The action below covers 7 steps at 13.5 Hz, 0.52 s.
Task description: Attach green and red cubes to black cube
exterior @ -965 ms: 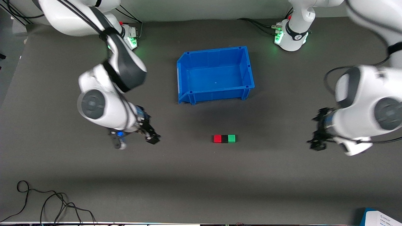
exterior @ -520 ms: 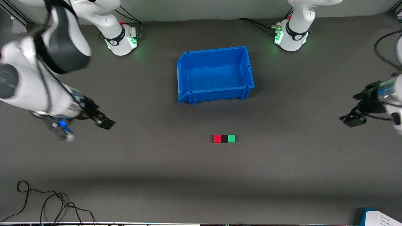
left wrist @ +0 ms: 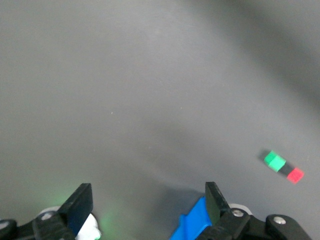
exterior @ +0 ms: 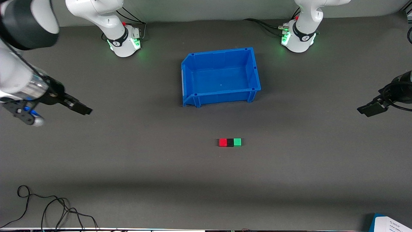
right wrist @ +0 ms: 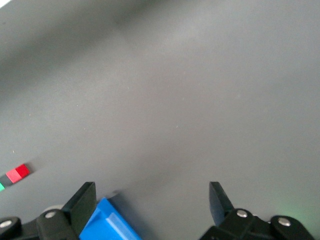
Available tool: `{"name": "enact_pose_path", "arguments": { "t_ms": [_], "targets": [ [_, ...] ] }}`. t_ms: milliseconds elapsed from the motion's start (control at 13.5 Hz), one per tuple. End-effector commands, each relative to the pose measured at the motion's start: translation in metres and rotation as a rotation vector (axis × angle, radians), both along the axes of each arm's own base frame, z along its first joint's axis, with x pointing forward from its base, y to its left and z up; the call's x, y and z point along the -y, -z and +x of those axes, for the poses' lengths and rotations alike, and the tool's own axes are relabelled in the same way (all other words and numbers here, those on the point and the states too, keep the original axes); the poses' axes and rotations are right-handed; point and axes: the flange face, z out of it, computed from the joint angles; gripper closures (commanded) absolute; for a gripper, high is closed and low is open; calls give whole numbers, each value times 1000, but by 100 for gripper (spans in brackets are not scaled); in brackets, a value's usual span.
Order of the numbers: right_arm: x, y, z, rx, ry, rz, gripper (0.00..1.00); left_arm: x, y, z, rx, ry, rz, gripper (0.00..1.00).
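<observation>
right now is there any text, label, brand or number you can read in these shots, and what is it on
Nothing can be read for certain.
White sheet at the table's corner nearest the front camera, toward the left arm's end: printed lines, too small to read.
Arm bases: a small dark emblem on each collar, not legible.
Blue bin, red cube, black cube, green cube: no markings visible.

The dark grey table (exterior: 289,180) carries a blue bin (exterior: 190,80) near the robots' bases. Nearer the front camera lies a touching row: red cube (exterior: 222,142), black cube (exterior: 230,142), green cube (exterior: 237,142) (green toward the left arm's end). A black cable (exterior: 48,209) coils at the nearest edge.
</observation>
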Motion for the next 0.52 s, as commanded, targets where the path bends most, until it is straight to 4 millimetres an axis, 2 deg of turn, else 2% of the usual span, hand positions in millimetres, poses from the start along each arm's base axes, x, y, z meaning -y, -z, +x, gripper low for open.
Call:
{"name": "enact_pose_path", "arguments": {
  "t_ms": [0, 74, 223, 371, 446],
  "targets": [
    [36, -18, -19, 47, -166, -2, 0, -2, -6, 1, 13, 262, -27, 0],
    [47, -20, -26, 33, -210, -20, 0, -3, -7, 2, 24, 319, -13, 0],
    [55, -30, -36, 11, -289, -63, 0, 4, -10, 2, 27, 435, 7, 0],
    [64, -42, -51, -12, -312, -56, 0, 23, -21, -2, 49, 563, 63, 0],
    [60, -50, -55, -8, -316, -60, 0, 22, -25, -4, 55, 599, 64, 0]
  ]
}}
